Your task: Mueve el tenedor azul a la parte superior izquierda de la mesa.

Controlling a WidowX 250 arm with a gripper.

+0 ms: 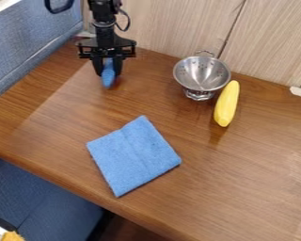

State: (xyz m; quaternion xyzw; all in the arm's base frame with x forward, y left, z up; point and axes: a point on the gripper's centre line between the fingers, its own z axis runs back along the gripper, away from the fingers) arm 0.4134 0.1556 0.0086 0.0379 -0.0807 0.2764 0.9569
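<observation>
At the upper left of the table [59, 127], the black gripper [107, 67] points down with its fingers shut on the blue fork [107, 79]. Only a narrow, rounded blue part of the fork shows, hanging between and below the fingertips; its upper part is hidden by the gripper. The fork's low end is close over the wood, and whether it touches the surface I cannot tell.
A metal colander [202, 75] stands near the back wall, right of the gripper. Beside it a yellow banana-like object [226, 104] leans near the colander's right side. A folded blue cloth [133, 155] lies mid-table toward the front. A blue padded panel [30, 42] borders the left edge.
</observation>
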